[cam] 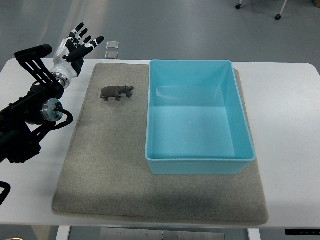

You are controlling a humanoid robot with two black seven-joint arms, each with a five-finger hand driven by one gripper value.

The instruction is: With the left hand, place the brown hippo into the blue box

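Note:
A small brown hippo (117, 92) stands on the grey mat (110, 165), just left of the blue box (199, 165). The box is open-topped and holds nothing. My left hand (79, 44) is raised at the table's back left corner, above and to the left of the hippo, apart from it. Its fingers are spread and hold nothing. The left arm (35, 110) comes in along the left edge. The right arm is out of view.
The mat lies on a white table (290, 125). Two small clear squares (112, 49) show just beyond the back edge of the table, right of my left hand. A chair's wheels (277, 16) show on the floor at the far right.

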